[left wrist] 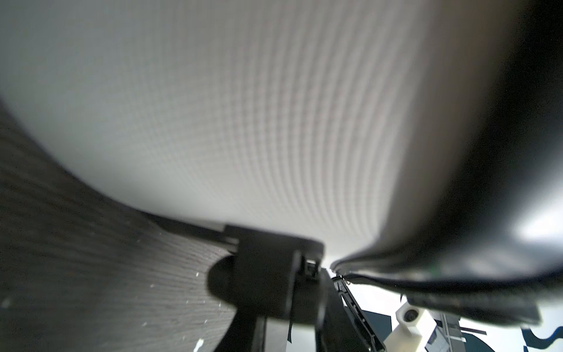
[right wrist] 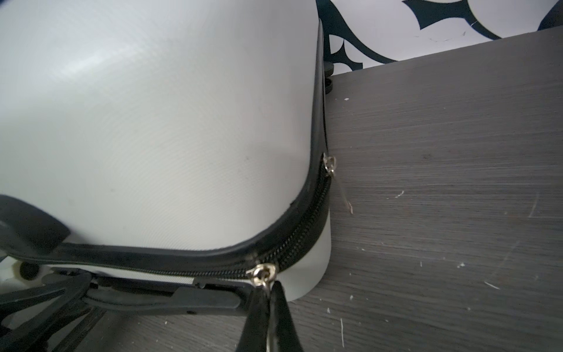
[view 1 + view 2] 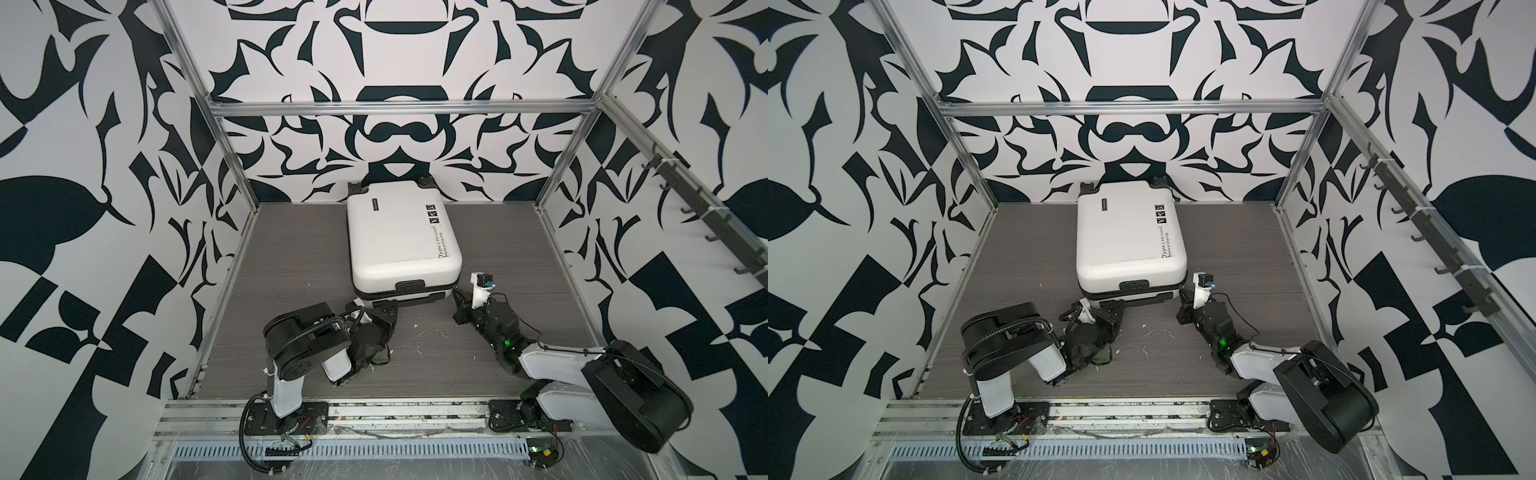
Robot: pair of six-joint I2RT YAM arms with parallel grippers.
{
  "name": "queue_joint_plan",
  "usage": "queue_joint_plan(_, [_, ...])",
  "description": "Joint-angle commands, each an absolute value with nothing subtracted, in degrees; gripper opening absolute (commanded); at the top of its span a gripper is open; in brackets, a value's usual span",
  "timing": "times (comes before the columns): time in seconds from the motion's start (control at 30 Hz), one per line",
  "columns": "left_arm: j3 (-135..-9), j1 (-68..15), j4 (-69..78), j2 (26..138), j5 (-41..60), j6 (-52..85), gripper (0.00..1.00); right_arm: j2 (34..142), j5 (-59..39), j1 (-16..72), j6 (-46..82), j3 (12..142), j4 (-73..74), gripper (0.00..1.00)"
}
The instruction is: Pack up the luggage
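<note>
The white luggage [image 3: 399, 237] [image 3: 1127, 237] lies flat and closed on the grey table, wheels toward the back wall. My right gripper [image 3: 457, 293] [image 2: 269, 286] sits at its near right corner, shut on the pull of a silver zipper slider [image 2: 262, 272]. A second slider [image 2: 329, 163] sits further round that corner, and its pull hangs loose. My left gripper [image 3: 380, 309] [image 1: 280, 283] is at the near left edge, its jaws closed partway on the luggage's black handle [image 1: 265, 268] [image 2: 182, 297]. The white shell [image 1: 243, 122] fills the left wrist view.
The grey wood table [image 3: 291, 270] has small white flecks near the arms. A rail of black hooks [image 3: 706, 216] runs along the right wall. Aluminium frame posts [image 3: 232, 145] stand at the back corners. Both arm bases sit on the front rail [image 3: 374, 411].
</note>
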State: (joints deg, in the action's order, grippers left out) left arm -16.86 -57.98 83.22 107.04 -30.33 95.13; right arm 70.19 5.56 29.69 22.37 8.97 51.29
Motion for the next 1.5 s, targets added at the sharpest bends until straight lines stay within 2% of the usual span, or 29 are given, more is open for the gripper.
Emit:
queue_joint_plan(0.0, [-14.14, -57.13, 79.92, 106.1, -35.52, 91.77, 0.0, 66.33, 15.34, 27.19, 21.94, 9.07, 49.99, 0.0])
queue_joint_plan(0.3, [-11.52, -57.13, 73.48, 99.84, -35.6, 91.65, 0.0, 70.25, 5.16, 19.76, 22.18, 14.21, 45.91, 0.0])
queue_joint_plan(0.57, [-11.06, -57.17, 71.52, 98.86, -35.33, 91.94, 0.0, 74.94, -4.42, 12.77, 23.32, 19.93, 45.79, 0.0])
queue_joint_plan(0.8, [-10.85, -57.13, 71.13, 98.14, -35.4, 91.7, 0.0, 76.19, -9.96, 11.39, 22.72, 23.11, 43.37, 0.0])
queue_joint_plan(0.83, [-10.87, -57.17, 71.04, 97.92, -35.29, 91.37, 0.0, 75.72, -10.02, 11.34, 22.51, 23.06, 42.37, 0.04])
queue_joint_plan(0.9, [-11.03, -57.09, 70.6, 96.69, -34.8, 89.86, 0.01, 74.03, -10.03, 11.25, 21.65, 22.44, 39.79, 0.25])
queue_joint_plan(0.93, [-11.17, -57.13, 69.57, 95.86, -34.43, 89.52, 0.17, 72.94, -9.94, 11.21, 21.2, 21.96, 39.0, 0.32])
queue_joint_plan(0.97, [-11.59, -57.13, 67.24, 94.3, -33.98, 89.23, 0.39, 71.46, -9.51, 11.17, 20.48, 21.12, 38.02, 0.4])
queue_joint_plan(1.0, [-12.24, -57.13, 63.82, 92.19, -33.32, 89.13, 0.54, 69.7, -8.85, 11.12, 20.09, 20.27, 37.0, 0.45])
queue_joint_plan(1.07, [-13.89, -57.26, 54.29, 86.54, -32.03, 87.49, 0.78, 66.11, -7.34, 10.99, 19.08, 19.15, 34.15, 0.49])
queue_joint_plan(1.1, [-15.11, -57.66, 48.06, 82.71, -31.82, 86.12, 0.84, 64.11, -6.77, 10.9, 18.23, 18.75, 32.44, 0.5])
queue_joint_plan(1.13, [-16.39, -58.23, 41.26, 78.69, -32.08, 84.4, 0.89, 62.16, -6.39, 10.86, 17.25, 18.57, 30.56, 0.5])
queue_joint_plan(1.23, [-20.65, -60.28, 20.92, 66.55, -33.88, 79.94, 0.93, 57.49, -4.89, 10.65, 15.44, 18.54, 25.99, 0.53])
queue_joint_plan(1.4, [-22.64, -60.91, 8.49, 53.37, -34.36, 67.2, 0.93, 52.43, -2.51, 10.55, 15.06, 19.62, 21.98, 0.56])
queue_joint_plan(1.47, [-24.22, -60.75, 7.78, 50.63, -35.94, 56.23, 0.95, 51.72, 0.33, 10.55, 16.47, 21.02, 20.41, 0.56])
